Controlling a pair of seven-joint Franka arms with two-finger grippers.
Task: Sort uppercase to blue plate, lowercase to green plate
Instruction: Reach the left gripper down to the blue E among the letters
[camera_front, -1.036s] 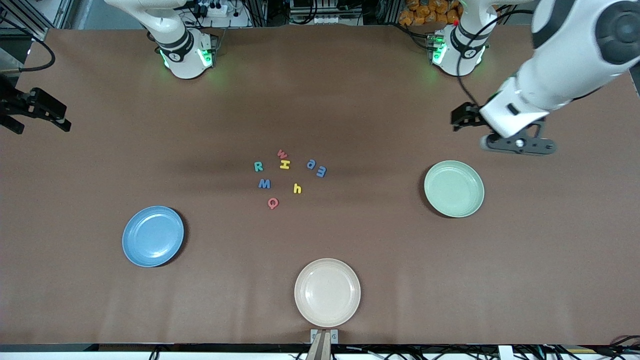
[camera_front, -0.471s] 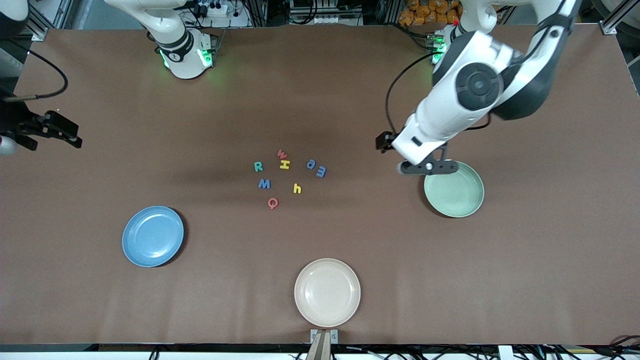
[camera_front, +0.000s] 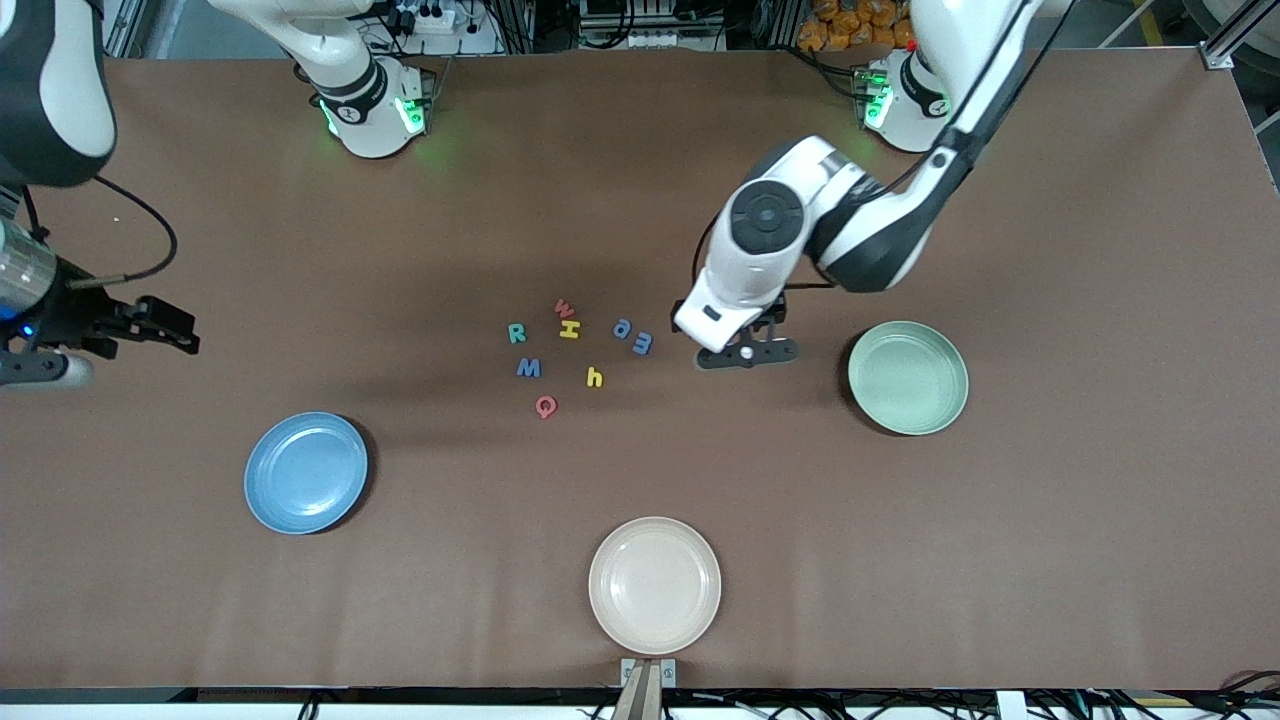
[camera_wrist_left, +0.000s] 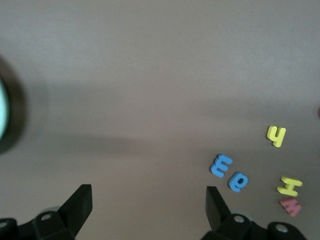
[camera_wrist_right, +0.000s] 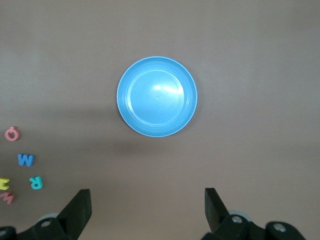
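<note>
Eight foam letters lie mid-table: teal R, yellow H, blue M, red Q, red w, blue a/e-like letter, blue m, yellow h. The blue plate and green plate are empty. My left gripper hangs open over bare table between the blue m and the green plate; in its wrist view the m is nearby. My right gripper is open and empty by the right arm's table end; its wrist view shows the blue plate.
A beige plate sits near the table's front edge, nearer the camera than the letters. A grey bracket is fixed at that edge. The arm bases stand along the table's back edge.
My left arm has swung from past the green plate in to beside the letters. My right gripper has come in from the table's edge, more over the table.
</note>
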